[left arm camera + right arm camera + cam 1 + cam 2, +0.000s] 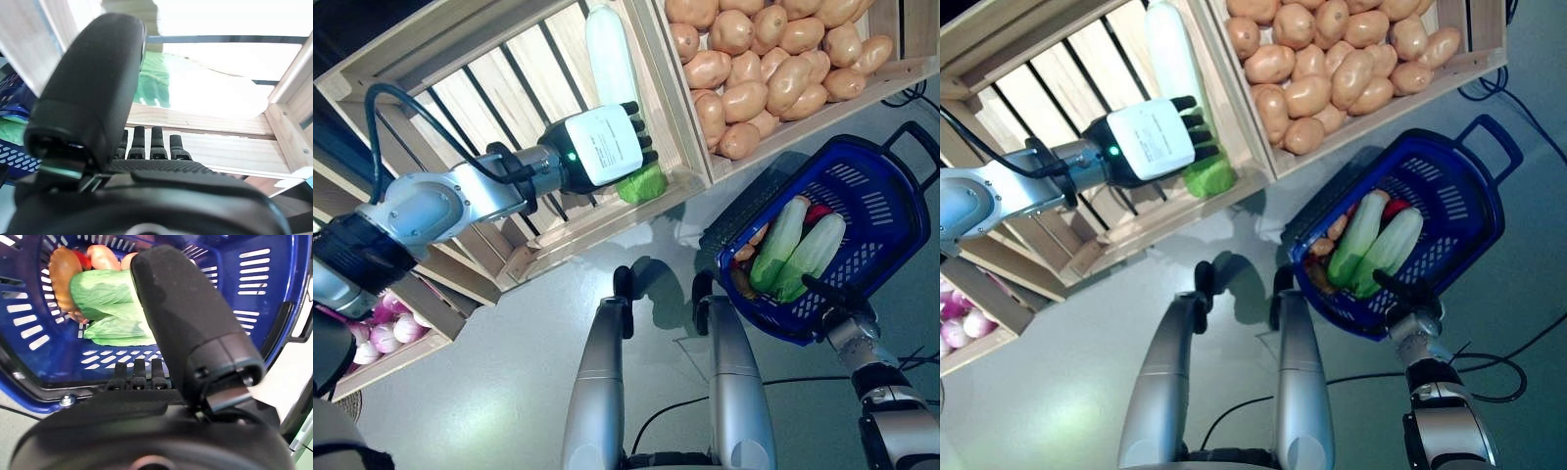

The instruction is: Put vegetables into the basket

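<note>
Reaching into the slatted crate [509, 88], my left hand [602, 145] has its fingers [641, 132] straight and a little apart, clamped on nothing; their tips hover just over a green cabbage [643, 183] lying in the crate's near corner, and I cannot tell whether they touch it; the cabbage's paler end [609, 47] lies further up the same crate against its wall; my right hand [835, 297] is open at the near rim of the blue basket [886, 220], which stands by itself on the grey floor [460, 392]; inside the basket lie two long green cabbages [801, 245] side by side, with a brown potato [61, 267] and something red [84, 259] beyond them; beside my crate a second crate holds a heap of potatoes [773, 59], and pink onions [386, 328] show in a third at my far left; by my reckoning the job is well begun but not finished; several vegetables are in, and the green cabbage under my left fingers looks like the next to lift and carry across to the basket.
</note>
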